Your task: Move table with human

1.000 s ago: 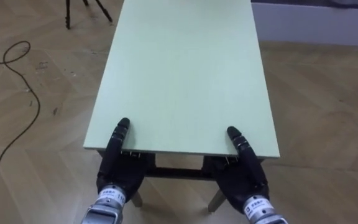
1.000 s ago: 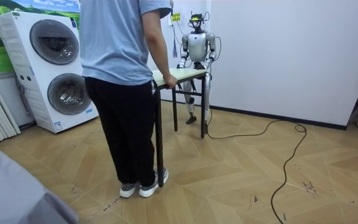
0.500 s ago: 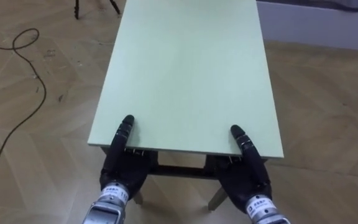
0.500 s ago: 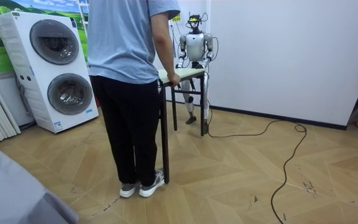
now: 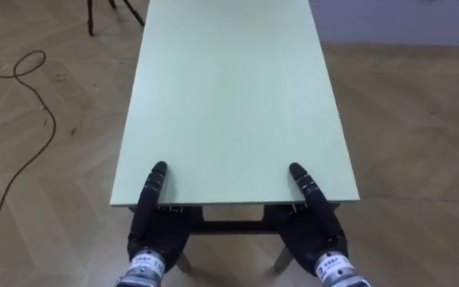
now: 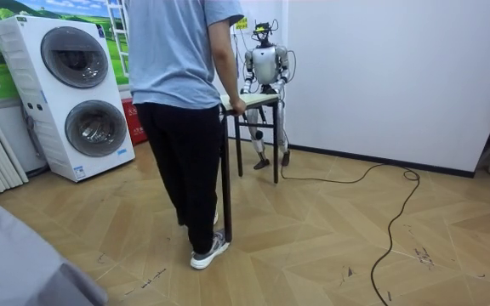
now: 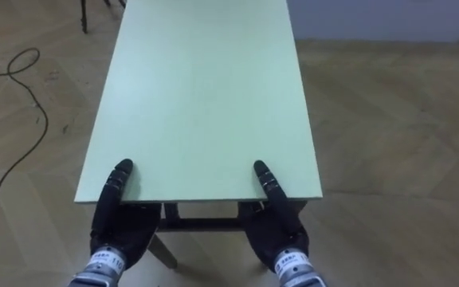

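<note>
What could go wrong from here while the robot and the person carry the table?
The left hand and right hand meet the table only at its near edge, so it could slip if the person pulls ahead. The person's hand is at one corner, so the table may twist. Stand legs near its far left could catch.

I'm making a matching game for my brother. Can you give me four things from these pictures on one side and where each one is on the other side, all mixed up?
Things:
1. table
2. person
3. washing machines
4. left hand

Places:
A. stacked, at the room view's left
B. thumb on top of the tabletop's near edge
C. between robot and person, light green top
D. holding the table's end far from the robot

Pairs: 1-C, 2-D, 3-A, 4-B
</note>
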Available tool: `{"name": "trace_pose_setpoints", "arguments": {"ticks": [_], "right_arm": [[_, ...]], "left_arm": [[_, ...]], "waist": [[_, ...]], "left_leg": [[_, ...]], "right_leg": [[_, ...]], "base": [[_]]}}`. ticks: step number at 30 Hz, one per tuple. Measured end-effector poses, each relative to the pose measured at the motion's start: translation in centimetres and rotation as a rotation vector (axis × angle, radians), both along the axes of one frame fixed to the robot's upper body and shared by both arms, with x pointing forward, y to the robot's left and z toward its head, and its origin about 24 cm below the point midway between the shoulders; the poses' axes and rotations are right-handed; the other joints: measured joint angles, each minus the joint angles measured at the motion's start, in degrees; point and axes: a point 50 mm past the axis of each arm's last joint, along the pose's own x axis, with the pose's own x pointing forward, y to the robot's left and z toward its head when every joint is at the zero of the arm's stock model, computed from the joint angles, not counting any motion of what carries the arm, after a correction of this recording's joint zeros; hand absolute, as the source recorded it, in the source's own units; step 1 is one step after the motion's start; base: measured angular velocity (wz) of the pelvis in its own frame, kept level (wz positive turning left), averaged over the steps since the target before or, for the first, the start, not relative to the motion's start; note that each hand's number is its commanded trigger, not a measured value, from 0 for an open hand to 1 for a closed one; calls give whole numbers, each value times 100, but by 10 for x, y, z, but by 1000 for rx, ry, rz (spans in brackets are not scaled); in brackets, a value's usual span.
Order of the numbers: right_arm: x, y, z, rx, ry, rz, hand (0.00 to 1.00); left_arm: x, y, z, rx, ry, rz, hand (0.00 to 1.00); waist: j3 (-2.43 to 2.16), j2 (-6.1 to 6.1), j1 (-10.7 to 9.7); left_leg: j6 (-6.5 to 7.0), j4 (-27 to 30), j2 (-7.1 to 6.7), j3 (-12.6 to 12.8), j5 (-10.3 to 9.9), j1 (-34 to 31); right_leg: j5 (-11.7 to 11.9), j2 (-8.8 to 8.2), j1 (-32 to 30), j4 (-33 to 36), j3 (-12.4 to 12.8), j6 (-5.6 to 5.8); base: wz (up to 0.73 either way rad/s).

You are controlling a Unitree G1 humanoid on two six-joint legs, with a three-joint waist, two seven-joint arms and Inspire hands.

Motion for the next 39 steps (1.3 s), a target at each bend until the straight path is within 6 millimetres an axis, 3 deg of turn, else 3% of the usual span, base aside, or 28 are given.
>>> {"name": "trace_pose_setpoints", "arguments": {"ticks": [3,5,9,12,17,21,23,26,27,28,30,31,32,34,38,39], "right_arm": [[5,0,3,12,-15,-2,100],[8,-3,5,18,-21,-12,100],[12,-11,8,1,-29,-30,100],[12,-12,8,-6,-30,-25,100],[8,-11,4,-4,-11,-26,100],[9,-14,3,-9,2,-34,100],[10,-14,4,-11,8,-35,100],[11,-13,4,-7,18,-36,100],[10,-14,3,-9,23,-44,100],[6,-18,1,-2,35,-69,100],[1,-16,-1,22,49,-86,100],[0,-14,-2,29,52,-82,100],[0,-12,-2,30,53,-77,100],[0,-11,-2,26,51,-75,100],[1,-13,-1,8,45,-75,100],[1,-12,-1,7,41,-75,100]], "left_arm": [[3,-2,4,-5,-18,-3,100],[8,-5,6,-9,-22,-12,100],[15,-13,11,-10,-14,-24,100],[15,-13,10,-12,-11,-20,100],[13,-13,5,-18,16,-20,100],[13,-17,4,-19,28,-26,100],[14,-17,5,-16,32,-27,100],[15,-17,5,-16,34,-30,100],[16,-18,6,-10,32,-37,100],[18,-21,7,3,36,-61,100],[20,-22,8,28,28,-77,100],[19,-20,7,37,29,-75,100],[18,-20,7,36,30,-75,100],[17,-20,6,32,32,-66,100],[14,-20,4,21,44,-59,100],[14,-20,4,23,43,-57,100]], "waist": [[-11,19,-93],[-12,39,-203],[-13,79,-349],[-12,81,-359],[-10,77,-368],[-18,-19,-516],[-18,-85,-527],[-19,-173,-525],[-16,-186,-578],[-24,-228,-664],[-83,-370,-616],[-82,-413,-465],[-79,-416,-407],[-69,-449,-249],[-63,-494,-127],[-59,-561,-38]], "left_leg": [[38,-884,5,10,-241,224],[69,-1304,1,15,-273,349],[96,-1813,-70,80,-260,432],[320,-2067,-245,95,-128,511],[501,-2207,-470,155,-23,630],[737,-2198,-798,180,116,558],[841,-2191,-909,266,176,493],[1057,-2163,-1059,401,296,372],[1126,-2138,-1047,718,331,295],[1192,-2095,-1041,1107,359,283],[1254,-2145,-1119,1377,397,290],[1258,-2107,-1145,1511,397,254],[1258,-2075,-1142,1551,397,229],[1242,-1964,-1124,1586,404,31],[1159,-1895,-1018,1596,493,-179],[1138,-1913,-1003,1589,537,-217]], "right_leg": [[132,5,-213,-12,-100,-40],[226,-3,-240,-79,-200,-29],[455,-84,-301,-207,-321,20],[565,-206,-432,-180,-223,61],[685,-418,-475,-51,-99,143],[807,-776,-655,207,-11,261],[960,-871,-722,216,81,328],[1271,-942,-868,210,642,631],[1193,-1032,-971,616,840,782],[779,-1262,-1018,1524,904,903],[323,-1502,-992,2653,1168,1047],[168,-1602,-784,2863,1297,1087],[105,-1623,-639,2770,1362,1105],[-330,-1564,40,1759,1417,1301],[-441,-1314,412,642,1250,1303],[-442,-1274,449,412,1208,1304]], "base": [[17],[24],[19],[-8],[-7],[5],[-10],[-4],[58],[68],[27],[-32],[-52],[-34],[-19],[-23]]}}
